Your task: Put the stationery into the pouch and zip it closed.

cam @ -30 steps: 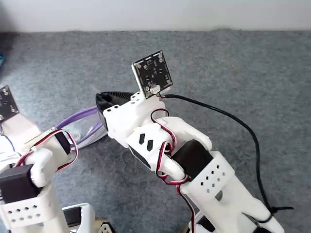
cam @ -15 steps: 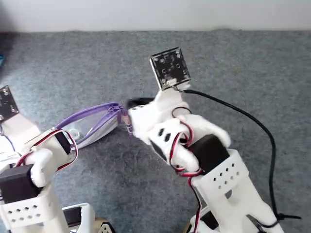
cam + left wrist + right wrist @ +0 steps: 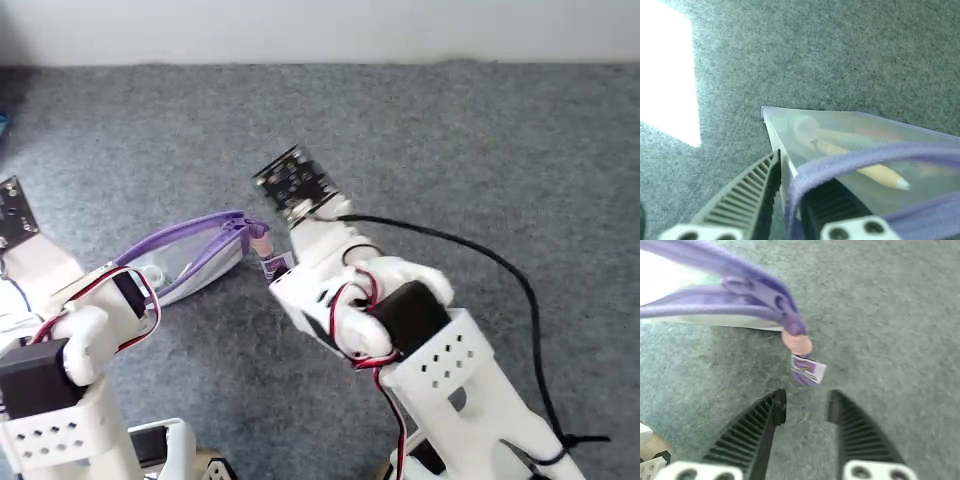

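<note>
A clear pouch (image 3: 185, 265) with a purple zip (image 3: 180, 235) lies on the grey carpet, left of centre. In the left wrist view my left gripper (image 3: 790, 192) is shut on the pouch's (image 3: 850, 135) end, pinching its purple edge. A yellow pencil (image 3: 875, 172) and other stationery show through the plastic. The zip slider (image 3: 782, 305) sits at the pouch's right end, and its pink bead (image 3: 797, 343) and small tag (image 3: 808, 370) hang free. My right gripper (image 3: 806, 407) is open just short of the tag, with nothing between its fingers.
Grey carpet (image 3: 500, 150) stretches on all sides, with a pale wall along the far edge. A black cable (image 3: 500, 275) runs from the right arm's wrist camera (image 3: 292, 180) along the right side. The left arm's base (image 3: 60, 400) stands at the near left.
The right arm drew back from over the pouch's right end and turned its wrist. The slider and tag, hidden under the gripper a second ago, now hang free.
</note>
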Controlling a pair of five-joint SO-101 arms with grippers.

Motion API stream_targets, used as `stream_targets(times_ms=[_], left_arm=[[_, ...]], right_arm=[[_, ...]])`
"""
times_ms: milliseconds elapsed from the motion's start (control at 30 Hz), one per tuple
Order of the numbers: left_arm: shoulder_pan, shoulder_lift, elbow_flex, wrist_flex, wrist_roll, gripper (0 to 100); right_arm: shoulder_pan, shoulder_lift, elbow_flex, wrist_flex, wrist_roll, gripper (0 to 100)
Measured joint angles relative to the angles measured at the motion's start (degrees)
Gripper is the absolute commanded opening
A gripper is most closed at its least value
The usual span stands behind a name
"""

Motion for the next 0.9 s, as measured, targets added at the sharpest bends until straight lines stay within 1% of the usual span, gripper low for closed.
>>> stream_targets(times_ms=[67, 133, 367, 500, 700, 900], left_arm=[[0.0, 0.0, 0.0, 0.0, 0.0, 1], [0.0, 0.0, 0.0, 0.0, 0.0, 1], [0.0, 0.0, 0.0, 0.0, 0.0, 1], [0.0, 0.0, 0.0, 0.0, 0.0, 1], [0.0, 0.0, 0.0, 0.0, 0.0, 1], [0.0, 0.0, 0.5, 0.0, 0.0, 1]], right_arm=[[-2.0, 0.0, 2.1, -2.4, 1.3, 34.2], [-3.0, 0.0, 4.3, -5.5, 2.6, 32.9], [-3.3, 0.0, 12.9, -20.5, 6.9, 21.7], [-3.3, 0.0, 16.1, -26.9, 9.2, 19.9], [-3.2, 2.2, 17.1, -31.6, 12.0, 19.8], [-0.5, 7.6, 16.5, -32.0, 12.1, 19.7]])
